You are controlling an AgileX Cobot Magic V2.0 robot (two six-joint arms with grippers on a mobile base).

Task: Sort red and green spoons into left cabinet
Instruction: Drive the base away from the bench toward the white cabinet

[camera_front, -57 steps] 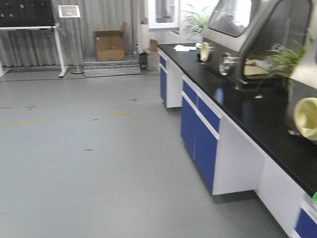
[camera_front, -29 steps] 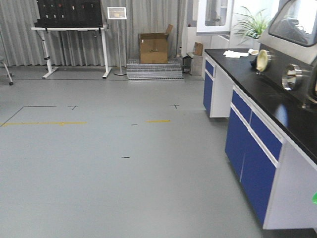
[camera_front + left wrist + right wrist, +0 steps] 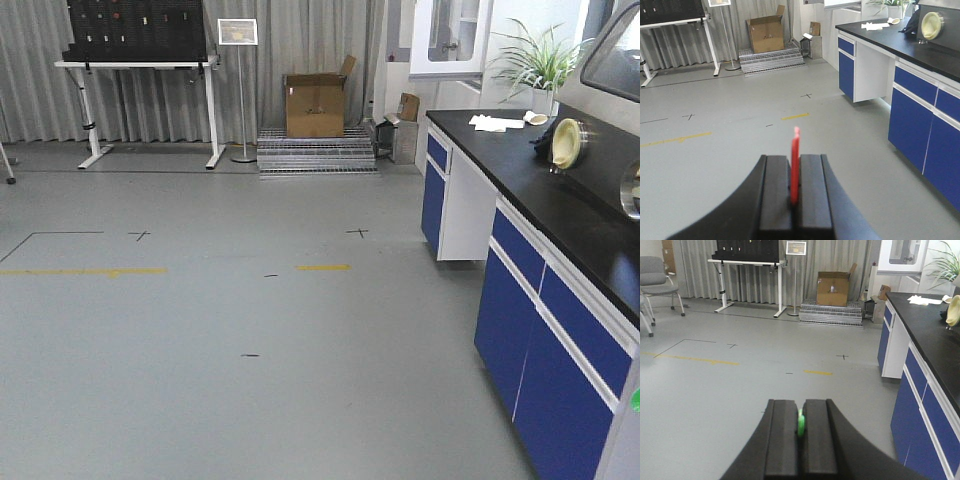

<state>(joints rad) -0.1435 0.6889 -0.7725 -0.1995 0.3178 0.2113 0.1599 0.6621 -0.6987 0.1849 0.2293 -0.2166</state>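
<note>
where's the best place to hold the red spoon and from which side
On its straight stem, as now: the left gripper has the red spoon pinched between its flat pads, coming from behind along its length. The spoon is thin and stands edge-up, so the pads press on its two broad sides and one end sticks out ahead. Which end that is, I cannot tell.

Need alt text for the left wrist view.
The left tool is shut on a red spoon, seen edge-on and protruding past its black tips. Beyond are grey floor, a cardboard box by the curtain, and a blue-fronted counter at right.
</note>
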